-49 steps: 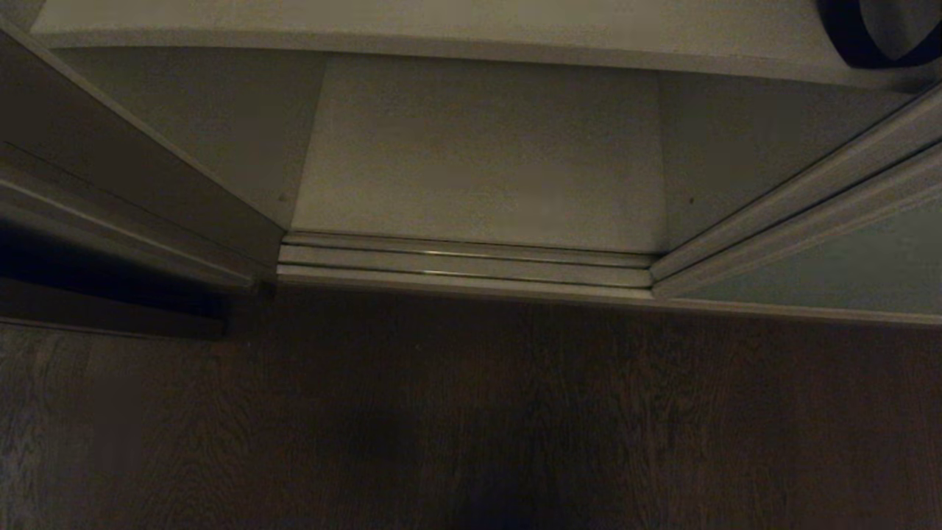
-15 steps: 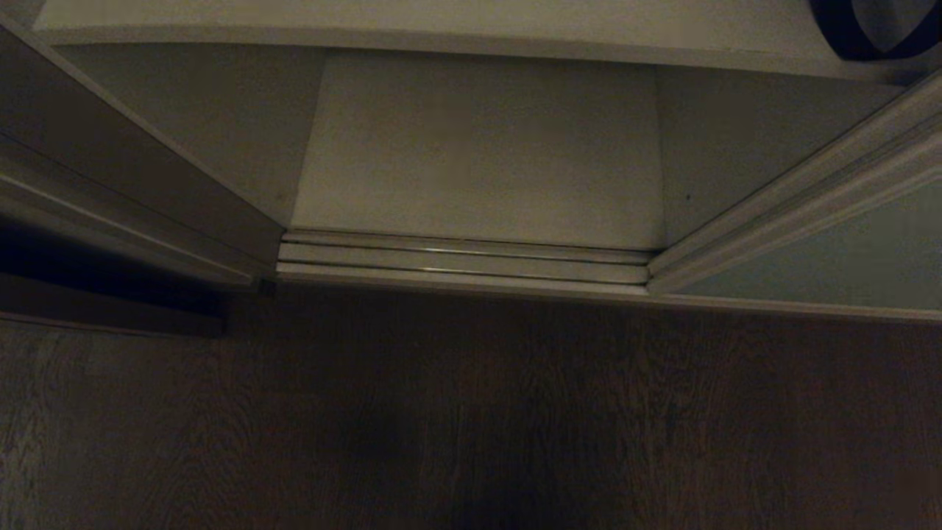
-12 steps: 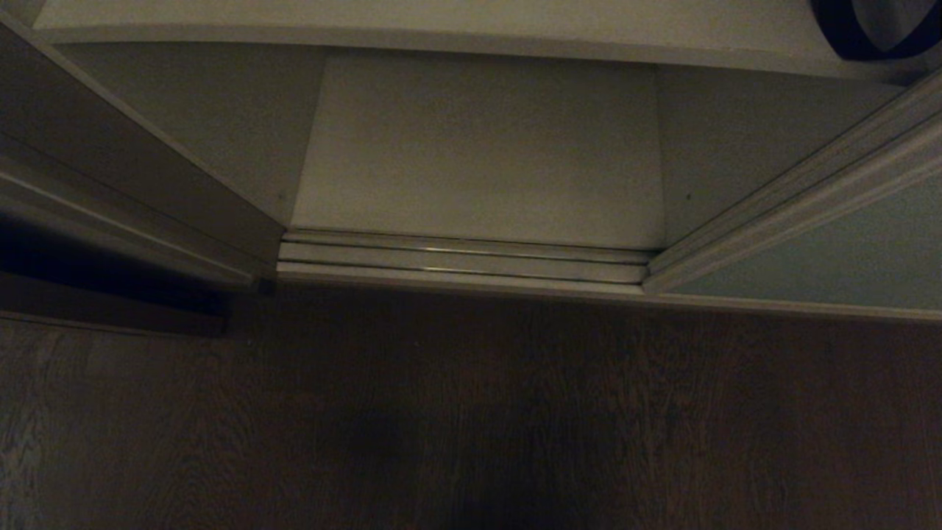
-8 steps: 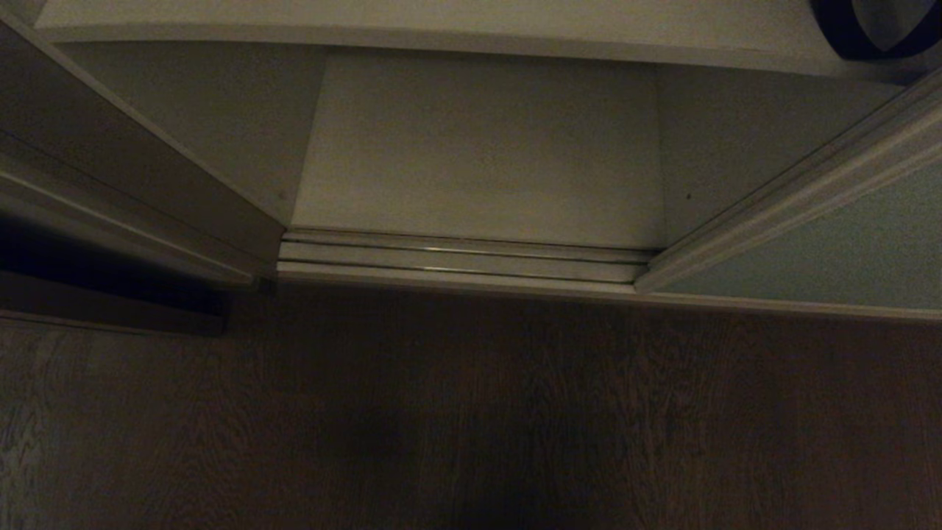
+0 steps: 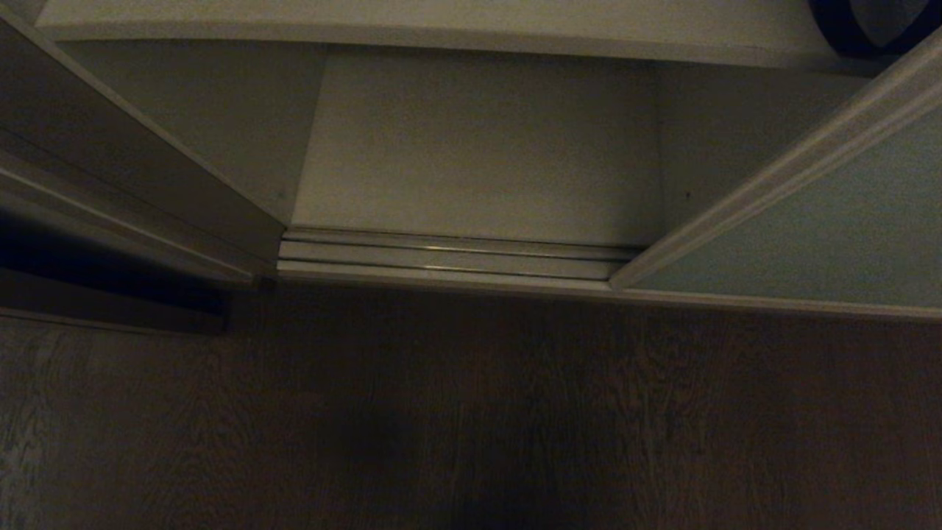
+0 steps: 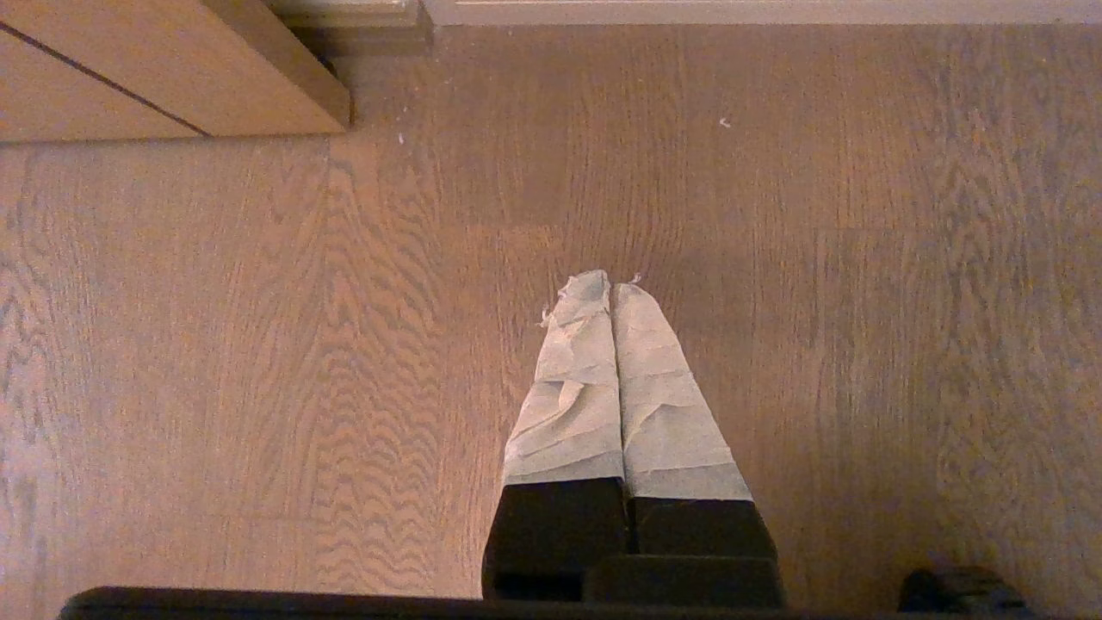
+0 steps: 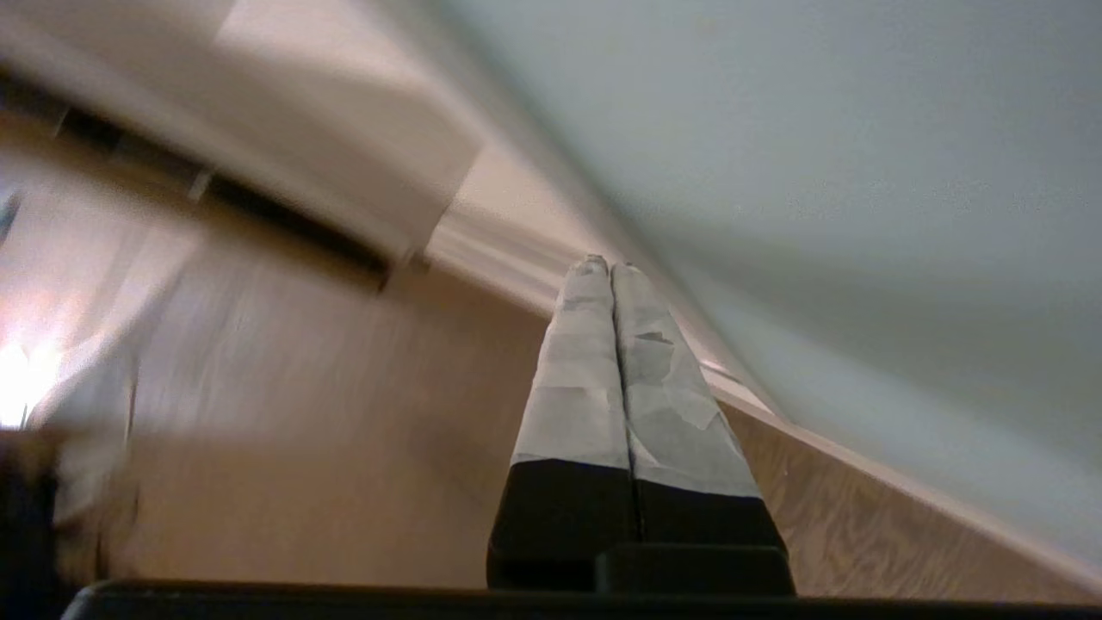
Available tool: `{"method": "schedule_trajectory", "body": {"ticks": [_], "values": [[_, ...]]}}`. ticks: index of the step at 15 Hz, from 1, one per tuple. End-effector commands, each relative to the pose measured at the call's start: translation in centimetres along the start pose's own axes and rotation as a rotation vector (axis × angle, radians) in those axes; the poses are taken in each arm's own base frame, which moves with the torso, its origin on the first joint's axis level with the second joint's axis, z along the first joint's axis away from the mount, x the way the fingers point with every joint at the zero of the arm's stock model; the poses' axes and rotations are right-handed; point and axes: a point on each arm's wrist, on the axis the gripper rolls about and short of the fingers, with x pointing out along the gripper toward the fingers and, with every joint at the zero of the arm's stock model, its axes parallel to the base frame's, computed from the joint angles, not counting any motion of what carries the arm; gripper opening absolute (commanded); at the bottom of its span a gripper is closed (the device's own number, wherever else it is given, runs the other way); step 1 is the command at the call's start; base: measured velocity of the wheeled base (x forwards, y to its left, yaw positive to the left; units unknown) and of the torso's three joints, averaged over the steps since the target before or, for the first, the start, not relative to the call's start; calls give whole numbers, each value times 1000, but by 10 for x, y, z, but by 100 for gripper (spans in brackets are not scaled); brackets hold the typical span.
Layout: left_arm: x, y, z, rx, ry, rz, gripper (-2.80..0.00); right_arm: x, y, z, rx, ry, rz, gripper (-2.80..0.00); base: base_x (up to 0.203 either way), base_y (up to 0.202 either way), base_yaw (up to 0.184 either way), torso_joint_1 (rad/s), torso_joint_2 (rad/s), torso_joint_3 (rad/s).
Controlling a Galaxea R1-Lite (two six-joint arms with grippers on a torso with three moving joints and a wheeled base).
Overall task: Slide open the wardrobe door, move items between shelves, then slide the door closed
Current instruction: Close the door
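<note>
The sliding wardrobe door [image 5: 809, 235], a pale grey-green panel in a light frame, stands at the right on the floor rail [image 5: 449, 261] and covers part of the opening. Inside are white shelves: a bottom board [image 5: 478, 147] and the front edge of a board above it [image 5: 412, 29]. No items show on the bottom board. My right gripper [image 7: 609, 263] is shut and empty, with its taped tips close by the door [image 7: 818, 129] near its lower frame; whether they touch I cannot tell. My left gripper [image 6: 609, 280] hangs shut over the wooden floor. Neither gripper shows in the head view.
Dark wood floor [image 5: 471, 412] lies in front of the wardrobe. The wardrobe's left side wall and frame [image 5: 147, 199] slant in at the left. A dark curved thing [image 5: 831, 29] lies on the upper board at the far right. A wooden furniture corner [image 6: 172, 77] sits near the left gripper.
The door's leading edge has slid left along the rail, narrowing the opening. The left gripper has kept still.
</note>
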Motion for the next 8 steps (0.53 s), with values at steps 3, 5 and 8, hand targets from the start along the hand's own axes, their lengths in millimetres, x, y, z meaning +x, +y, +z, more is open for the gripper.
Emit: {"method": "schedule_trajectory", "body": {"ticks": [3, 5, 8], "values": [[0, 0, 0, 0, 2, -1, -280, 5, 1, 11, -115, -6, 171, -280, 0, 0, 0, 0, 0, 0], [0, 0, 0, 0, 2, -1, -280, -5, 11, 13, -159, -7, 300, -280, 0, 0, 0, 0, 0, 0], [0, 0, 0, 0, 2, -1, -280, -48, 45, 10, -222, -22, 453, -280, 0, 0, 0, 0, 0, 0]]}}
